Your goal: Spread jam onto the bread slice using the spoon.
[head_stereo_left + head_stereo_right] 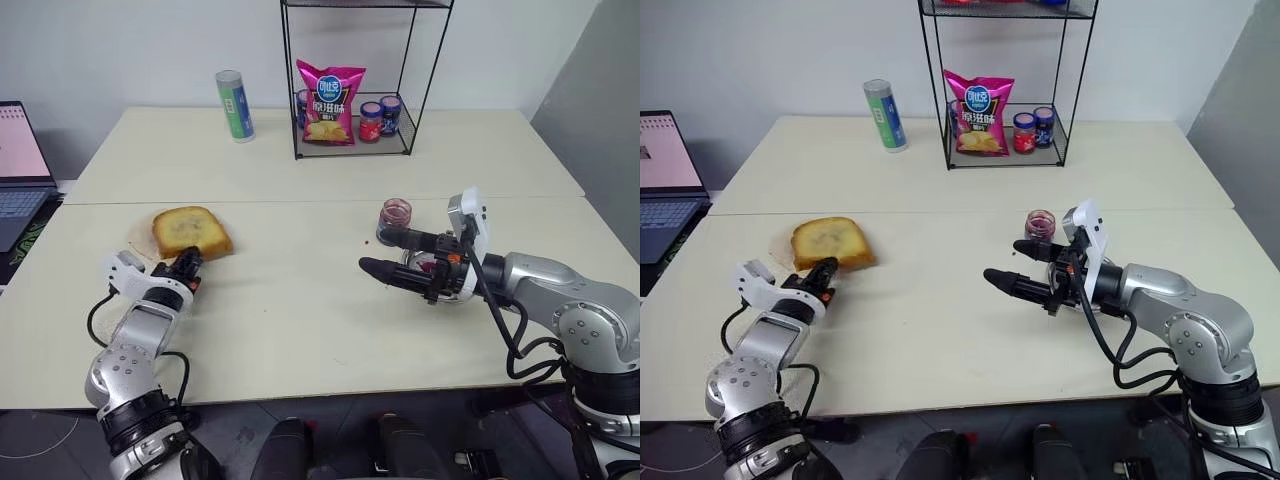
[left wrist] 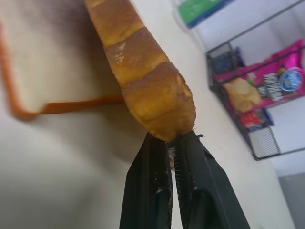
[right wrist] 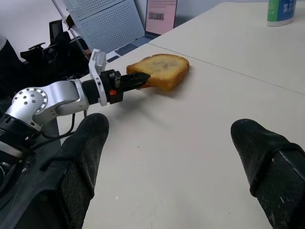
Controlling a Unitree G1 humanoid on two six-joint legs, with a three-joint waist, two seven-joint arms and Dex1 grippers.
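Pink chip bag [image 1: 331,102] in wire rack [image 1: 350,80], green can [image 1: 235,105], laptop [image 1: 22,170]

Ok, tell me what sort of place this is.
Probably an office or lab set up for kitchen-style robot trials: plain pale tables pushed together, a laptop at one edge, and a wire rack holding a crisp bag and jam jars.

Bread slice [image 1: 190,232]: rough, matt golden crumb with darker crust. Worktop [image 1: 300,310]: smooth matt cream surface. Wire rack [image 1: 352,95]: thin black metal. Crisp packet [image 1: 329,102]: glossy pink foil. Left claw [image 2: 174,157]: black ridged plastic.
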